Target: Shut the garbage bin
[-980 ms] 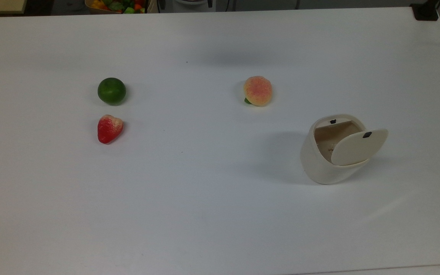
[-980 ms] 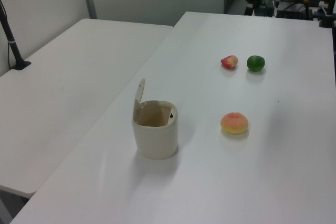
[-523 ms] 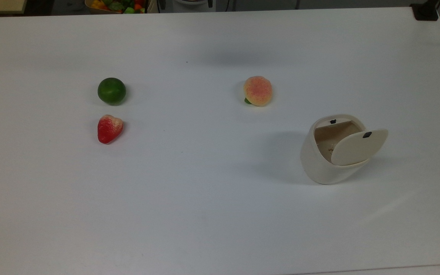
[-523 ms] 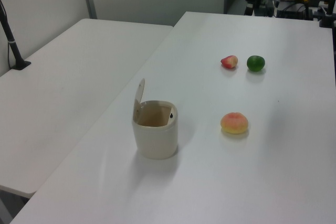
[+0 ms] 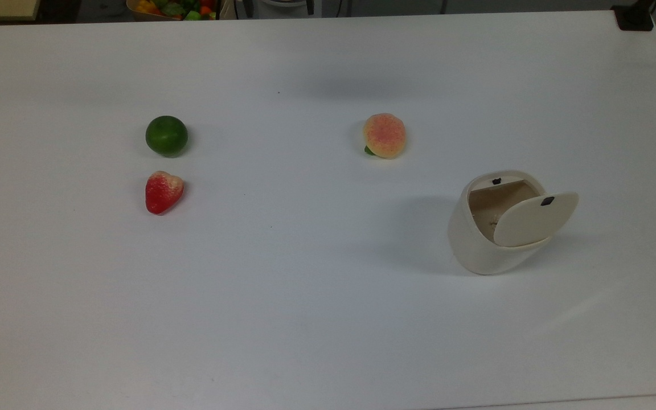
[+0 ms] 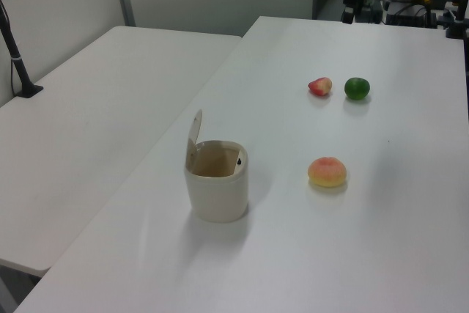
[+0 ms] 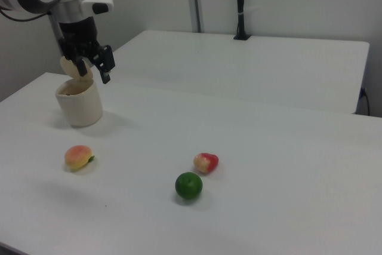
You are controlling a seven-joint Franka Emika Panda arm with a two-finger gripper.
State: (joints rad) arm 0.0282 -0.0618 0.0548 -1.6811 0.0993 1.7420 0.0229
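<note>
I'm looking at the small cream-white plastic garbage bin [image 5: 490, 239] standing upright on the white table [image 5: 305, 319], toward the top view's right, and its hinged flat lid [image 5: 534, 218] is standing open, so by my judgement the closing is not yet done. The bin's long axis is running vertical, mouth facing up; the lid is rising near upright from the rim on the left view's left side [image 6: 194, 131], its small black tab [image 5: 547, 200] showing. In the right view I'm seeing the black two-finger gripper [image 7: 91, 65] hanging in front of the lid, jaws parted wide with nothing between them; I cannot tell whether it touches the lid. What's left, I reckon, is pushing that lid down over the opening until it is lying flat.
</note>
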